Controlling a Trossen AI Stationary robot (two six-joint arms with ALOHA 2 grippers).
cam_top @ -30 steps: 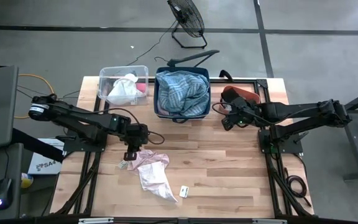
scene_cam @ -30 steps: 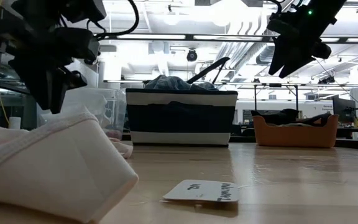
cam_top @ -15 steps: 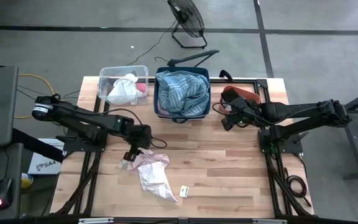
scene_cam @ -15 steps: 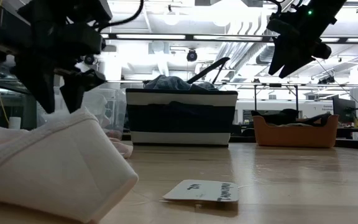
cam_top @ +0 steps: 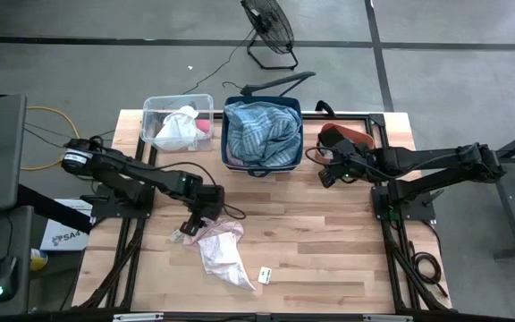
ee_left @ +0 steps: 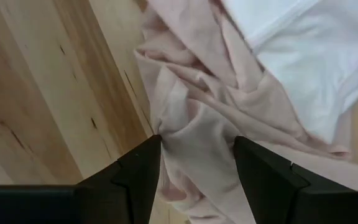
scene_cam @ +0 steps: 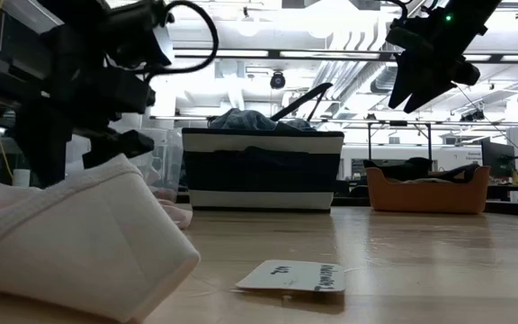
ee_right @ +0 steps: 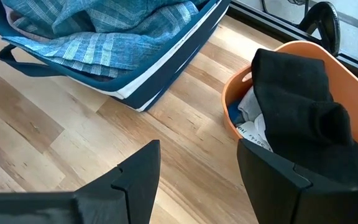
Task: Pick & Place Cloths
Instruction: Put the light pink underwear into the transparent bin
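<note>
Left claw (ee_left: 196,163) hanging fingers apart over pink cloth (ee_left: 197,118) lying on wooden bench (cam_top: 329,241); right claw (cam_top: 327,170) waiting spread, probably near orange basket (ee_right: 272,93); ceiling lights glowing behind

The left gripper (cam_top: 200,217) now spreads its fingers and sits lower, the pink cloth (ee_left: 210,134) between them.

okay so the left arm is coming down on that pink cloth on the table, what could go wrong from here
1. The left gripper, fingers open, straddles a fold of the pink cloth; the white cloth overlaps it, so both might lift together.
2. A pinch on one thin fold could slip.
3. The paper tag lies beside the pile and might get dragged.
</note>
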